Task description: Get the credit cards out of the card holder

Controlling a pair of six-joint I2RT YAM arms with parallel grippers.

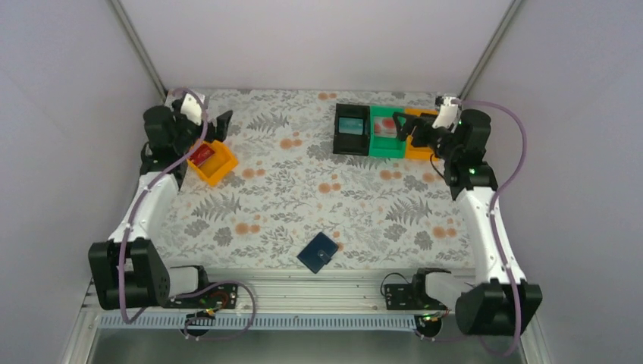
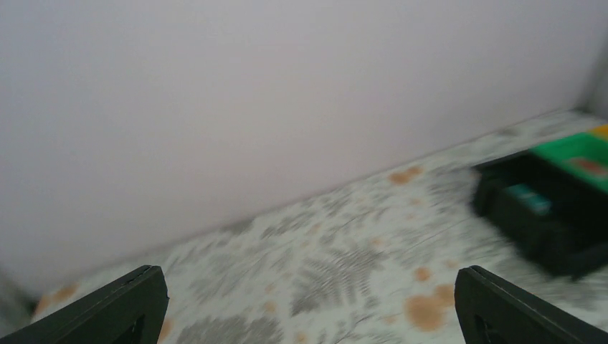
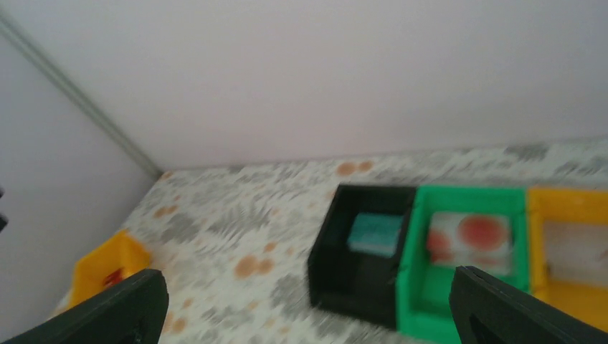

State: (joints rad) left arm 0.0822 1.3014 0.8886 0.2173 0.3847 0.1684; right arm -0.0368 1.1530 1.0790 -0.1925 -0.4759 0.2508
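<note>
The card holder, a small navy wallet, lies folded shut on the flowered table near the front edge, far from both arms. A red card lies in the orange bin at the back left. A teal card lies in the black bin, and a white card with red spots lies in the green bin. My left gripper hangs open high over the table near the left orange bin, with nothing between its fingers. My right gripper hangs open over the row of bins at the back right, also holding nothing.
A second orange bin stands at the right end of the row, with something pale inside. The enclosure's white walls stand close behind and beside both grippers. The metal rail with the arm bases runs along the front.
</note>
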